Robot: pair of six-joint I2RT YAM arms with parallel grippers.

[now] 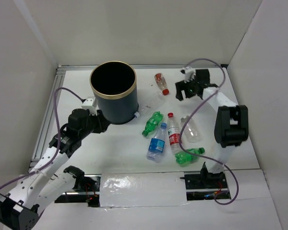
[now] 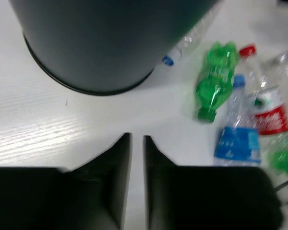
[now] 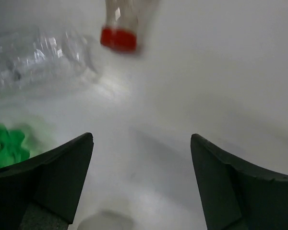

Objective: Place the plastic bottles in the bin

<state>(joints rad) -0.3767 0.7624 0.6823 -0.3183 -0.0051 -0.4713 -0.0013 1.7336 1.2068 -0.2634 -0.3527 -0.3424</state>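
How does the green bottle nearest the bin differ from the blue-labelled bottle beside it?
The green bottle is green all over; the blue-labelled bottle is clear with a blue label. In the top view the green one's cap points down-left, the other's up. Both lie on their sides.

White table (image 1: pixel 116 149), pale walls (image 1: pixel 158 28)

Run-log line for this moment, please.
left end effector: partly open, empty, beside dark gold-rimmed cylindrical bin | right end effector: open, empty, near red-capped clear plastic bottle
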